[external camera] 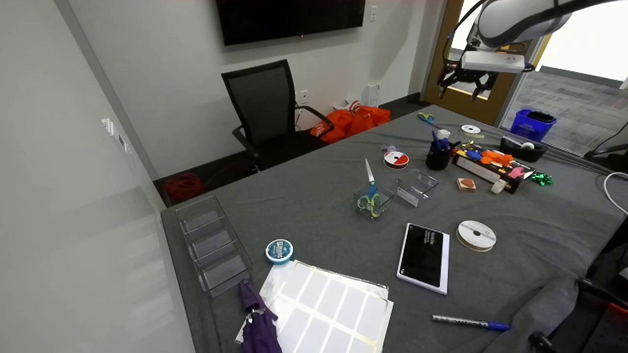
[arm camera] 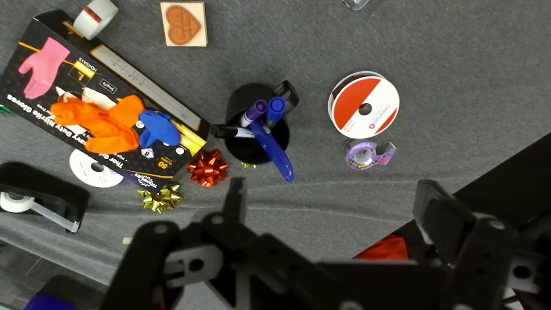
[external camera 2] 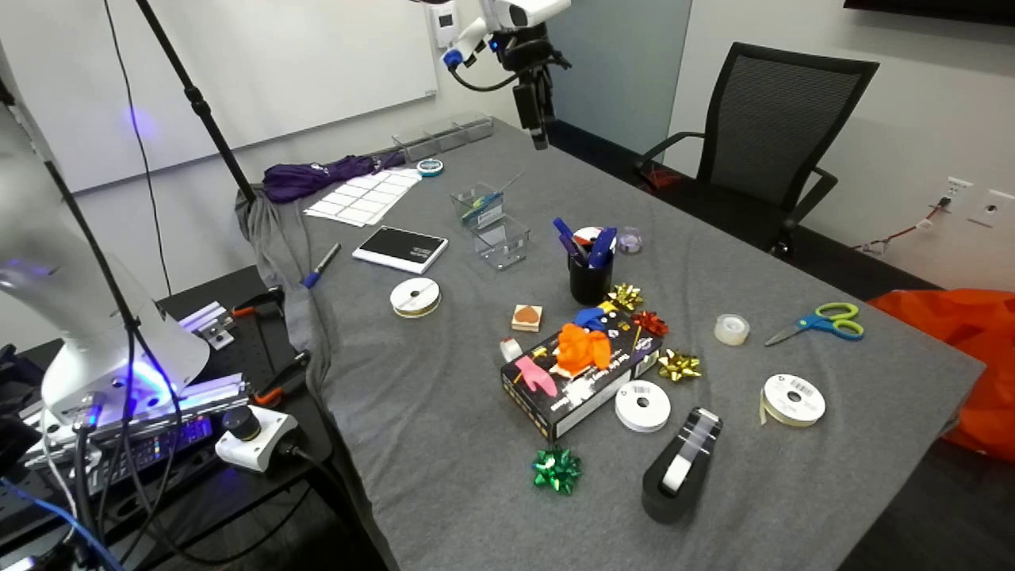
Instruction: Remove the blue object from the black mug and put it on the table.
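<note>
The black mug [arm camera: 246,103] stands upright on the grey table [arm camera: 439,56] and also shows in both exterior views [external camera: 437,159] [external camera 2: 589,284]. It holds several markers. A glossy blue stick [arm camera: 272,148] leans out over its rim; a blue-capped marker [arm camera: 275,105] stands beside a purple one. Either may be the blue object; I cannot tell which. Blue tops show in both exterior views [external camera: 441,143] [external camera 2: 603,247]. Their lower ends are hidden inside the mug. My gripper [arm camera: 333,184] is open and empty, high above the table in both exterior views [external camera: 458,94] [external camera 2: 541,141].
A black glove box [arm camera: 142,82] with orange and blue gloves on it lies close beside the mug. A red ribbon spool [arm camera: 366,105] and purple tape [arm camera: 366,155] lie on its other side. Clear bins [external camera 2: 502,242], one holding scissors, and a black tape dispenser [external camera 2: 682,468] stand nearby.
</note>
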Controlling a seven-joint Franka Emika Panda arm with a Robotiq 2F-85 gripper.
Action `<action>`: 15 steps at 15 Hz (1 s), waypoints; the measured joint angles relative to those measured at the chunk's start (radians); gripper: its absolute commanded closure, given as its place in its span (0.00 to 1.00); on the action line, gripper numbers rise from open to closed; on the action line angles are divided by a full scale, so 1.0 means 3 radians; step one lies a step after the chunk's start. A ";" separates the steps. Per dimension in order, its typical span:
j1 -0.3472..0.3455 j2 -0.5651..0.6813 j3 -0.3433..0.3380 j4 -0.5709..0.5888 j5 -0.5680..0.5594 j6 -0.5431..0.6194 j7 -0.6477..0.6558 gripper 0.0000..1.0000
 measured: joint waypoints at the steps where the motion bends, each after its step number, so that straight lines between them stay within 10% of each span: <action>1: -0.0006 0.0044 -0.0002 0.0030 0.0001 0.0000 0.0003 0.00; 15: -0.0129 0.1243 -0.0123 0.1097 0.0012 -0.0141 0.0193 0.00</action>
